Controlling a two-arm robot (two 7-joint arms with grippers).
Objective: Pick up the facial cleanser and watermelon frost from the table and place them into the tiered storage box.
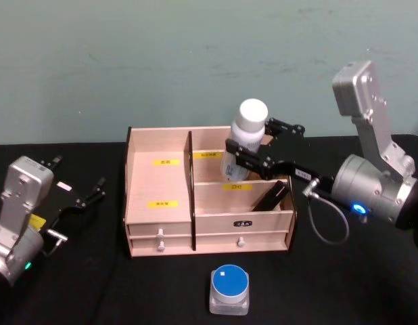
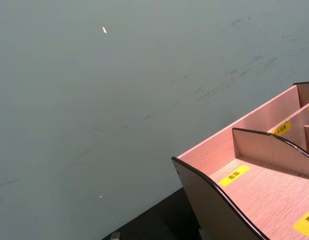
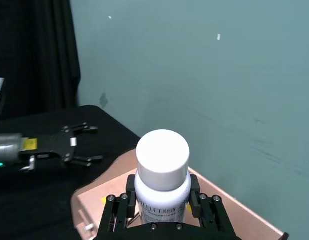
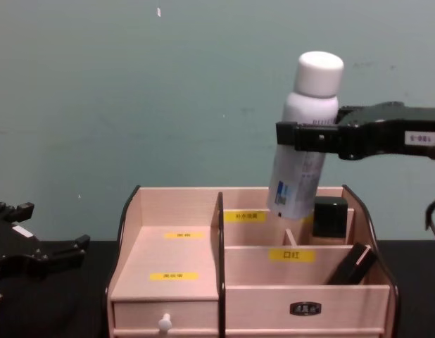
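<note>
While the right tool (image 1: 248,143) holds the white plastic bottle with a round white cap (image 1: 248,128), which I take for the facial cleanser, you are only partway through the first of two placements. From the head, the bottle leans above the rear right tier of the pale-wood stepped storage box with yellow labels (image 1: 158,186), clamped at its body between both fingers and not yet let go. The small clear jar with a blue round lid (image 1: 229,288), probably the watermelon frost, stands untouched on the black surface (image 1: 344,284) just in front of the box. Your left tool (image 1: 77,177) rests low at the box's left side, fingers spread and holding nothing.

The left wrist view looks across the box's (image 2: 274,195) left end, where I see nothing lying in the labelled tiers.

In the right wrist view the fingers (image 3: 119,202) press the bottle (image 3: 162,165) from both sides, with the left tool (image 3: 87,144) farther off over the surface.

From the chest, the bottle (image 4: 305,148) is tilted, its base dipping toward the back right compartment beside a black block (image 4: 330,215). You have yet to lower and release it, and the jar's whole pick and place remains.
</note>
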